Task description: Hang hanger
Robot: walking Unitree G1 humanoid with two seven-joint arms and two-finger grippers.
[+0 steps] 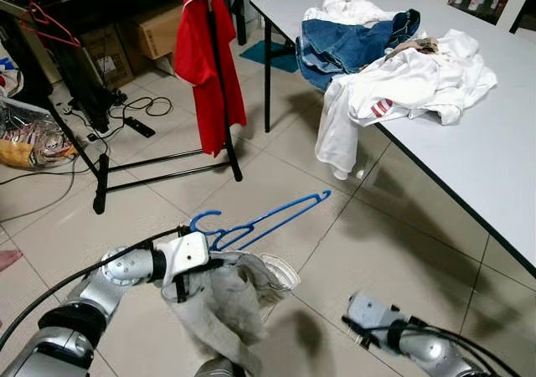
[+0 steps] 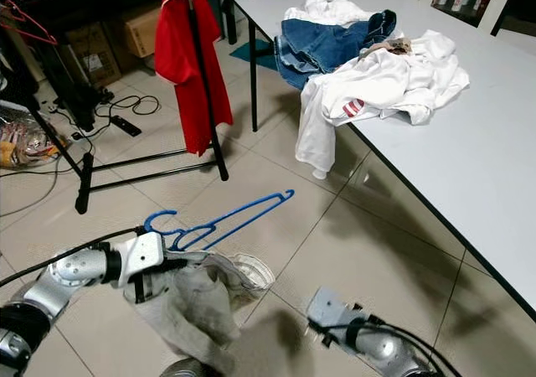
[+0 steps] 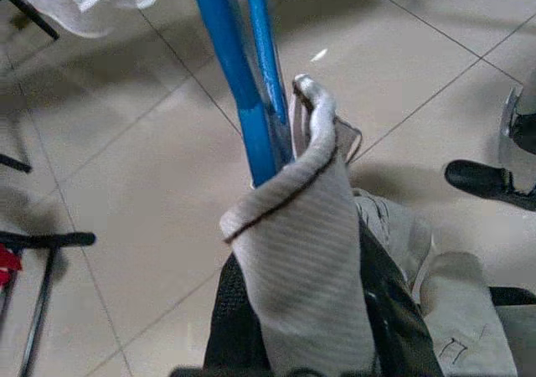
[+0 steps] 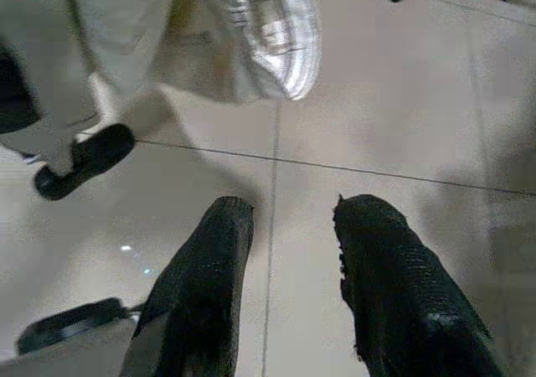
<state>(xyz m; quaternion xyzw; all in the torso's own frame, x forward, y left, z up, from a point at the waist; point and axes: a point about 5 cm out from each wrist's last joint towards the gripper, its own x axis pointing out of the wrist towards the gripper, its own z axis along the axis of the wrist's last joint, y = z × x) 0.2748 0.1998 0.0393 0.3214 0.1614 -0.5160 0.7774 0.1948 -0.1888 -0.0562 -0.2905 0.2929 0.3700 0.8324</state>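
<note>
1. Blue plastic hanger (image 1: 260, 220) is held by the left gripper (image 1: 205, 264) at about table-top height over the tiled floor (image 1: 276, 176), hook end toward the clothes rack (image 1: 159, 163), with a grey garment (image 1: 222, 302) draped on it.
2. Left gripper jaws: clamped on the hanger with the grey cloth bunched between; in the left wrist view the cloth wraps over the fingers (image 3: 394, 318) and the blue bars run up out of it.
3. Hanger sits well short of the rack, between it and the robot; not touching it.
4. Right gripper (image 4: 289, 289) is well above the floor, on the side of the garment away from the rack. Jaws apart, nothing between them.
5. Rack: black frame, feet on the floor, a red shirt (image 1: 203, 63) hanging at its near end. An empty red hanger (image 1: 46, 21) hangs further along it.
6. White table (image 1: 469, 142) stands on the far side of the red shirt from the rack's foot, carrying jeans (image 1: 352, 46) and white clothes (image 1: 402, 88); one white piece droops over the edge.
7. Cables and a power strip (image 1: 138, 126) lie on the floor behind the rack.
</note>
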